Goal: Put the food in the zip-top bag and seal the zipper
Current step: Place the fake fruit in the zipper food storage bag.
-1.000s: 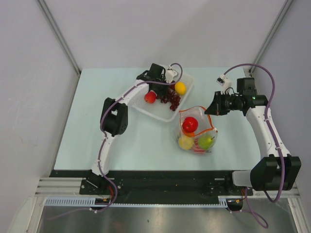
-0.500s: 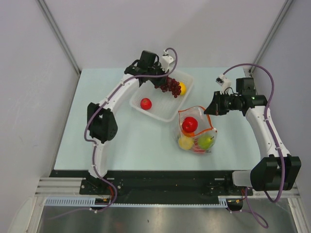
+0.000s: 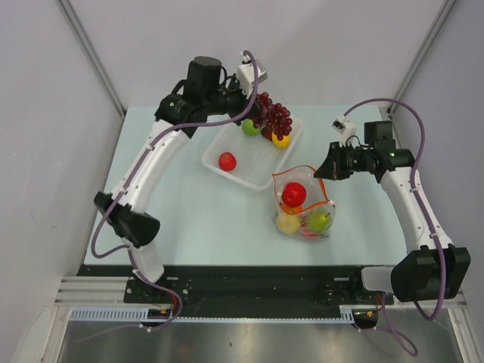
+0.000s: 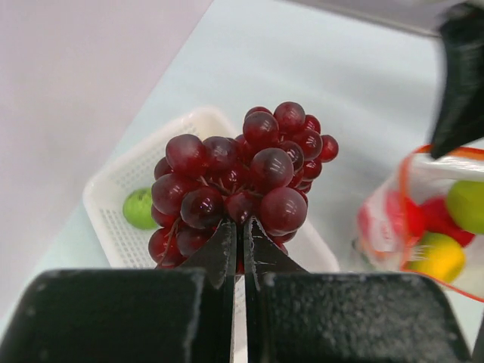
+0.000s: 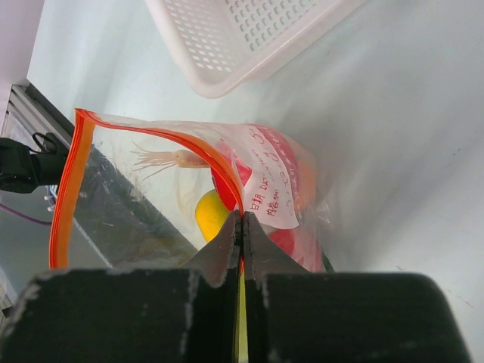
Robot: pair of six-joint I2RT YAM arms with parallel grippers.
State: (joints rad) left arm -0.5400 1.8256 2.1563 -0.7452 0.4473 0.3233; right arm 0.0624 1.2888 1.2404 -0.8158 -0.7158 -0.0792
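Table (image 3: pixel 189 219): pale blue-green top, matte, rectangular.
Walls (image 3: pixel 45 113): plain light grey panels at left, back and right.
Corner posts (image 3: pixel 91 57): two slanted metal struts at the far corners.
Near edge: black strip (image 3: pixel 265 276), then aluminium rail (image 3: pixel 91 291).
Light: even, shadows soft.

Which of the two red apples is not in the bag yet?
The red apple lying on the floor of the white tray, apart from the other fruit there. The other red apple already sits inside the zip-top bag.
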